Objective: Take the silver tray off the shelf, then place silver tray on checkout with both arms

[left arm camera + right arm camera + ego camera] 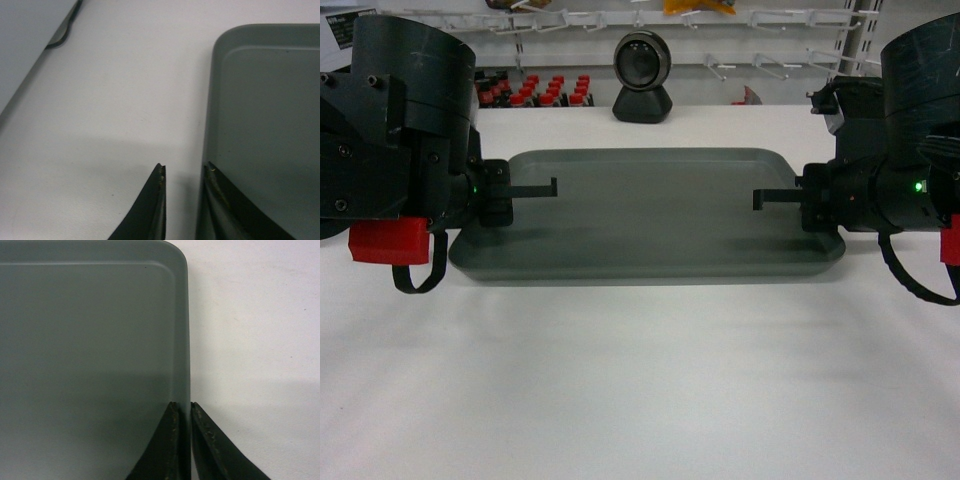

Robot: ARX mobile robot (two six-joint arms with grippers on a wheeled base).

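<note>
Two grippers flank one tray; entries run near to far.

Near field: bare white top of the checkout (640,380), filling the head view from 4 through 6 to 8 o'clock. Nothing rests on this part.

Middle field: silver tray (650,215), lying flat on that white top, long side across the view, inside plain and empty. A dark shadow runs under its near rim; whether it is fully down or a shade lifted cannot be told.

At 9 o'clock of the tray: left gripper (185,175). In the left wrist view one finger lies outside the short rim and the other inside it, with a visible gap on the outer side. Spread, astride the rim, not pinching.

At 3 o'clock of the tray: right gripper (182,412). In the right wrist view the fingers are drawn close on either side of the short rim, seemingly pinching it.

Far field, 12 o'clock: black round-headed device (642,78) on a base, red-capped bottles (535,90) at 11 o'clock, white wire hooks (620,20) on the back wall.

Step, judged: the tray seems delivered to the checkout; release is under way, left side freed first. Next move calls for the right fingers to part, then both arms to draw outward without dragging the rim.
</note>
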